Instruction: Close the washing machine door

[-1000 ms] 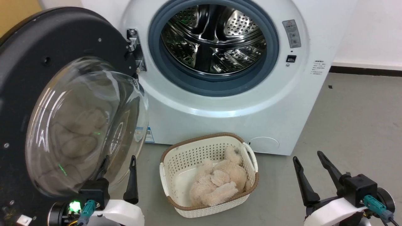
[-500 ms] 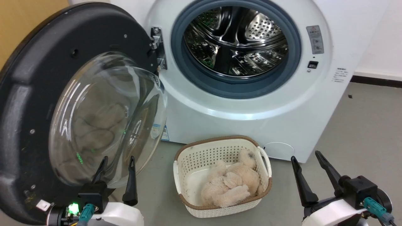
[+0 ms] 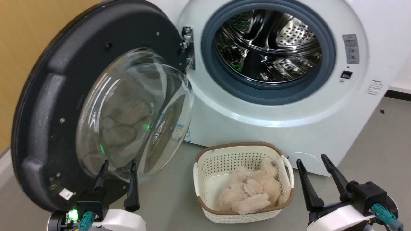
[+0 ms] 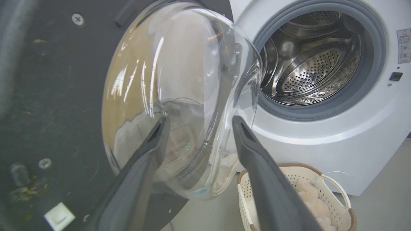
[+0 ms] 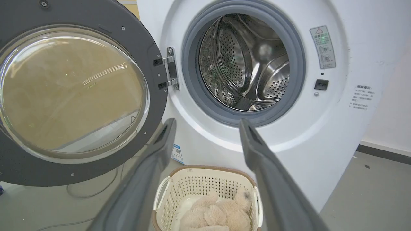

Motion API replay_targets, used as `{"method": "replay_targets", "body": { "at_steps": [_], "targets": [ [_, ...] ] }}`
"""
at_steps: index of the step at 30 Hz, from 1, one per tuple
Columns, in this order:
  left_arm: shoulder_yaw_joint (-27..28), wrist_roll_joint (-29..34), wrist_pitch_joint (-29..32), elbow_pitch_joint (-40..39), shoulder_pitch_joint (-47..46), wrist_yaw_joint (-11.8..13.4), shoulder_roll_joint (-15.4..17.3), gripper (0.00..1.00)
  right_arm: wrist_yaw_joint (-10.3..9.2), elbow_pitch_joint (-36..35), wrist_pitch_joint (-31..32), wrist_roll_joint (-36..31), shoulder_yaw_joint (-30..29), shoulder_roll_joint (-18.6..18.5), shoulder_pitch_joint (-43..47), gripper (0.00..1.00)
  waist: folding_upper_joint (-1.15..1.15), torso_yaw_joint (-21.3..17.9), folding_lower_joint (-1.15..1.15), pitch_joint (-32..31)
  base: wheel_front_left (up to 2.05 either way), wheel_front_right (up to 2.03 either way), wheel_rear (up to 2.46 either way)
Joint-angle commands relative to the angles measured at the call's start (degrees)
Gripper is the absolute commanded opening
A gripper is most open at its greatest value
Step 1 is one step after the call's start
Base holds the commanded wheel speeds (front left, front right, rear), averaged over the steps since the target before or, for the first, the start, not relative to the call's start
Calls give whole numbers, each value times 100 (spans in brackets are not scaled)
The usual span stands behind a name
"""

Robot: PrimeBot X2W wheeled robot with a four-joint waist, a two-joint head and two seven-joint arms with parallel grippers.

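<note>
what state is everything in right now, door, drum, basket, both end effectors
washing machine door: swung wide open, inner face showing
washing machine: opening uncovered
drum: looks empty
basket: upright in front of the washing machine, holding a plush toy
left end effector: open, empty, close to the washing machine door; contact unclear
right end effector: open, empty
</note>
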Motion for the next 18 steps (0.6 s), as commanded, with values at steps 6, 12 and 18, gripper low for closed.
{"method": "replay_targets", "body": {
  "at_steps": [6,12,18],
  "targets": [
    [43,-39,-122,-71,100,63,1,100,3,41,-115,130,109,-48,39,100,0,203,0,31,0,0,0],
    [63,-60,-194,-111,128,97,1,100,3,80,-187,220,200,-76,-3,100,0,358,0,48,0,0,0],
    [84,-77,-266,-149,168,121,1,100,3,115,-258,310,289,-108,-27,100,0,502,0,49,0,0,0]
  ]
}}
